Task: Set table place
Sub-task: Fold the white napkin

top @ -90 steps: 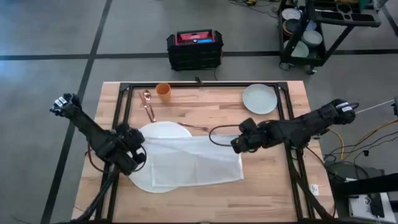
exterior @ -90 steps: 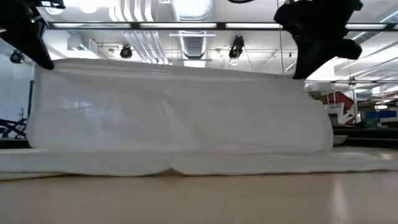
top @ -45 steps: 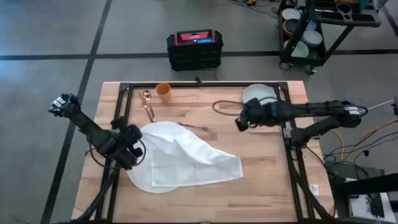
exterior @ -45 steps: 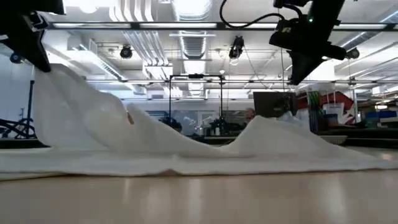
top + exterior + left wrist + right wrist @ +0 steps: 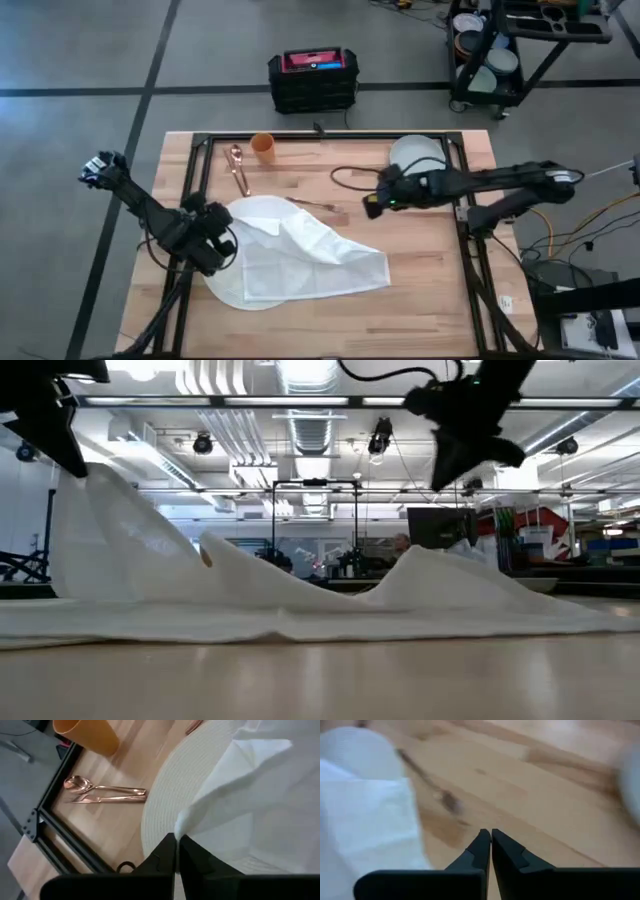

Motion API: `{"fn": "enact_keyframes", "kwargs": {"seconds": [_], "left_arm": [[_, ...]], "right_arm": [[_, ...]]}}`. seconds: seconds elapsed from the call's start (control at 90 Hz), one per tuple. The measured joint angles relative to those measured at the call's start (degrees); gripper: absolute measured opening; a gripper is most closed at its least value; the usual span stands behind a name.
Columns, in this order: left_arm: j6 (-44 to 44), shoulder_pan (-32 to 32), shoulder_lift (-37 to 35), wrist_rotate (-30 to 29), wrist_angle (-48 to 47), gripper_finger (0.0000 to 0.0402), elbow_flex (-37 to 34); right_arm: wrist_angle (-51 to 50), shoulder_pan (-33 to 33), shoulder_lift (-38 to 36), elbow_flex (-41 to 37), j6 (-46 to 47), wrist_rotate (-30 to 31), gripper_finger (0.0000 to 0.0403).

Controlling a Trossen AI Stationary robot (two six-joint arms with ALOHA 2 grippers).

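Note:
A white cloth [image 5: 310, 258] lies crumpled over the place, a round white mat [image 5: 232, 288] on the table [image 5: 430, 290]. My left gripper [image 5: 222, 236] is shut on the cloth's left far corner and holds it raised; the rest sags onto the mat. My right gripper [image 5: 370, 205] hovers shut and empty above bare wood, right of the cloth and short of the pale grey-green plate [image 5: 418, 158]. In the low view it hangs high [image 5: 455, 455]. My left gripper pinches the cloth's corner [image 5: 183, 824] between its two fingers; one layer or several, I cannot tell. The corner is lifted above the mat, and the cloth slopes down from it [image 5: 110, 520] with its lower part lying on the mat and table.
An orange cup [image 5: 262, 146] and a copper spoon and knife [image 5: 238, 170] lie at the far left. Another copper utensil [image 5: 312, 204] lies just beyond the mat. A black frame rail [image 5: 330, 136] rings the table. Bare wood lies right of the cloth.
My right gripper has let go of the cloth's right far corner, gone toward the far edge, then drifted left. The cloth, held up taut between both grippers, has fallen on its right side into a crumpled heap; its left corner stays raised.

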Motion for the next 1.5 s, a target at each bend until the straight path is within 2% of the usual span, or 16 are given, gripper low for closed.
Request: {"fn": "enact_keyframes", "kwargs": {"seconds": [0.222, 0.322, 0.411, 0.511, 0.667, 0.811, 1.033, 1.5], "left_arm": [[0.02, 0.00, 0.93, 0.09, 0.51, 0.0000, 0.00], [0.02, 0.00, 0.88, 0.10, 0.48, 0.0000, 0.00], [0.09, 0.00, 0.82, 0.11, 0.62, 0.0000, 0.00], [0.17, 0.00, 0.71, 0.11, 0.62, 0.0000, 0.00], [0.09, 0.00, 0.64, 0.56, 0.94, 0.0000, 0.00], [0.07, 0.00, 0.64, 0.72, 1.08, 0.0000, 0.00], [0.18, 0.00, 0.59, 0.79, 1.20, 0.0000, 0.00], [0.24, 0.00, 0.05, 0.35, 1.42, 0.0000, 0.00]], "right_arm": [[24.43, -1.88, 10.11, 0.66, 1.05, -5.54, 0.0000], [27.88, -2.56, 13.95, 4.04, -0.58, -6.57, 0.0010], [28.31, -3.85, 17.66, 8.29, -3.17, -10.75, 0.0040], [27.40, -4.61, 22.12, 13.09, -4.71, -15.42, 0.0098], [18.95, -4.78, 28.79, 20.74, -3.66, -16.52, 0.0195], [11.61, -5.04, 33.94, 26.57, -2.39, -18.49, 0.0248], [11.28, -5.92, 41.46, 32.25, 0.50, -24.05, 0.0268], [4.12, -7.89, 49.14, 41.59, -0.28, -24.40, 0.0266]]}}
